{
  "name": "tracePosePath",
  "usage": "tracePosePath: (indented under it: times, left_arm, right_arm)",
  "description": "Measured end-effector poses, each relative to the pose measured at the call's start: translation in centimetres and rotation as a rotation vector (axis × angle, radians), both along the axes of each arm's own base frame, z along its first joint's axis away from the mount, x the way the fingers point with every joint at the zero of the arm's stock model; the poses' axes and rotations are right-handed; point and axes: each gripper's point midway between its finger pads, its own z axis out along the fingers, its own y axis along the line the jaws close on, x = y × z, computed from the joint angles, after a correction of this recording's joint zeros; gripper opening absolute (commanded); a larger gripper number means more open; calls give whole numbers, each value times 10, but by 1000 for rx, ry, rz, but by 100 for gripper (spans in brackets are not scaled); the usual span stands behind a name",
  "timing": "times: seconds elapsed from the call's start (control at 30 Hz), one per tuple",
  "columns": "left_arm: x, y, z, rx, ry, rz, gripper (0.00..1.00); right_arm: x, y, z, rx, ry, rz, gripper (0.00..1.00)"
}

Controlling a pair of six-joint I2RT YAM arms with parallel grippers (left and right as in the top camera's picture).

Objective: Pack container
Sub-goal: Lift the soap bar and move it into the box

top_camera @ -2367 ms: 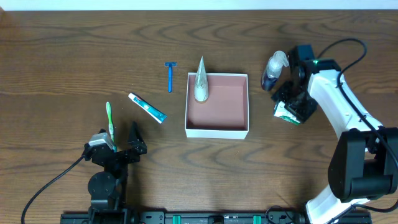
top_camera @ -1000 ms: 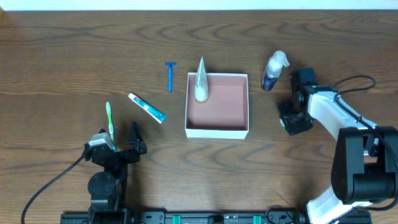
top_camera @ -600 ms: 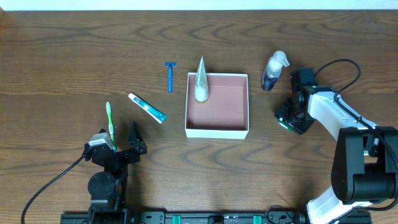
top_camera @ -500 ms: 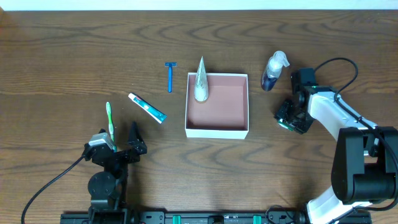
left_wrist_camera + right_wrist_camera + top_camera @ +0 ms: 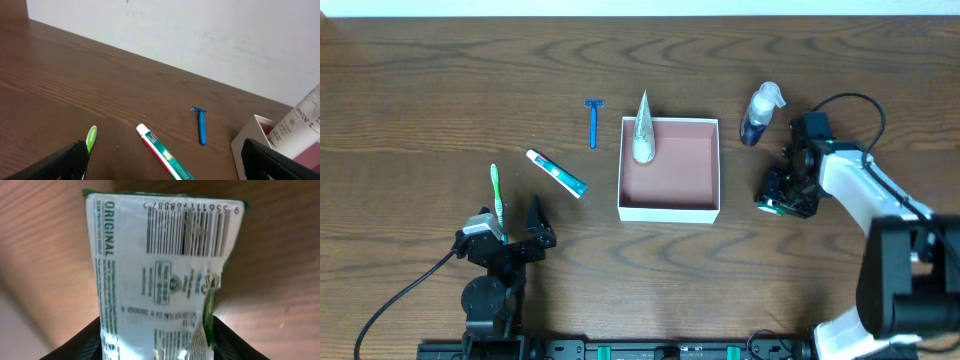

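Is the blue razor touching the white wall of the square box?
Apart. The overhead view shows a strip of table between the blue razor and the nearest wall of the container.

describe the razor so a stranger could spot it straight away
Find the square white-walled container with the pinkish inside, near the middle of the overhead view. The razor lies just outside its far left corner. It is the only all-blue item, thin with a T-shaped head.

R arm (image 5: 855, 185): white shells, blk joints, looped blk cable. L arm (image 5: 495, 250): blk, silver bracket, cable.
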Motion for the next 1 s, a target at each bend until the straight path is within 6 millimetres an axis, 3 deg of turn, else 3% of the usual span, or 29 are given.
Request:
tracePosePath:
  times: [0.4,0.57,0.83,1.0]
  left_arm:
    - [0,0,0,0,0,0,98]
    - [0,0,0,0,0,0,98]
    - [0,0,0,0,0,0,98]
    - [0,0,0,0,0,0,98]
  right_arm:
    - [-5,31,113,140,-344,181,19]
    - [-2,69,150,204,-509,304,19]
    - [17,143,176,296,-687,431,21]
    - [25,182,166,333,-698,443,19]
